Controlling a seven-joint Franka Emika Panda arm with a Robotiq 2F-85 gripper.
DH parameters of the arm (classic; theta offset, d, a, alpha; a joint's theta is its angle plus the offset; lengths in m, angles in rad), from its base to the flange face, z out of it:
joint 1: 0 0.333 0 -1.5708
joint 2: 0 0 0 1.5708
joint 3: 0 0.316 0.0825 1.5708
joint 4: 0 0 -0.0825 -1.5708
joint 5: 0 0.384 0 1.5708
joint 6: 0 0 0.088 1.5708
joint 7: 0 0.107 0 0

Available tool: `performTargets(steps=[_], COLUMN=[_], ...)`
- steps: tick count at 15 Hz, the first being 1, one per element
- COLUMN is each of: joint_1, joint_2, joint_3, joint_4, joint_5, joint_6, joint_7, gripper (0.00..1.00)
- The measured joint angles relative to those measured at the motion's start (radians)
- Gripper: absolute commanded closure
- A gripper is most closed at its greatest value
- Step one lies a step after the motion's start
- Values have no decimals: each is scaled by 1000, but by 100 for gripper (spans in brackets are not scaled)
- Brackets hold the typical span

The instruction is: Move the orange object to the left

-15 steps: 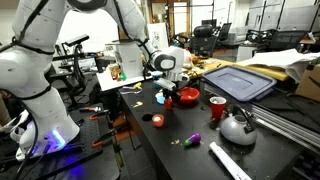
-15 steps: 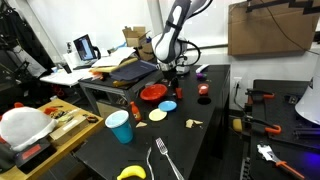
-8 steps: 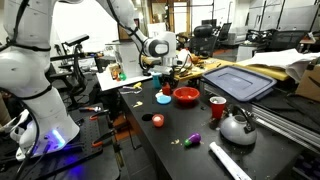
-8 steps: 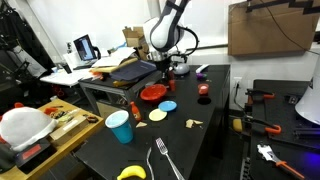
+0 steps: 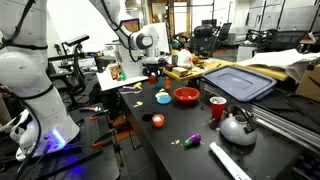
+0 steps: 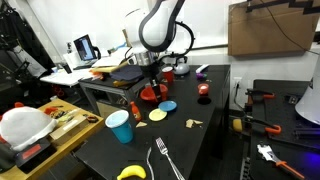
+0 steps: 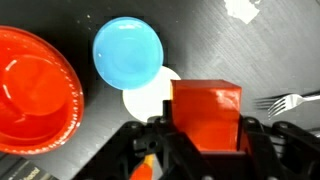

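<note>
The small red-orange cube-shaped block (image 7: 205, 112) is clamped between the fingers of the tool (image 7: 207, 138) and is held clear above the black counter (image 7: 270, 50). In the wrist view, a pale round disc (image 7: 145, 98) is partly hidden behind the block. A light blue round plate (image 7: 128, 50) lies just beside the disc, with a red bowl (image 7: 35, 85) near it.

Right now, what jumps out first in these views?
The gripper is shut on the orange block and holds it above the black table, bottom centre of the wrist view. Beneath it lie a blue disc and, at the left edge, a red bowl.
</note>
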Motion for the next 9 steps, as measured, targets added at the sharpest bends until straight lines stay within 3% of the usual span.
performTargets(steps=[9], joint_1=[19], joint_2=[125], joint_3=[42], joint_4=[-14], joint_5=[-1], joint_6=[4], joint_7=[-183], gripper=[75])
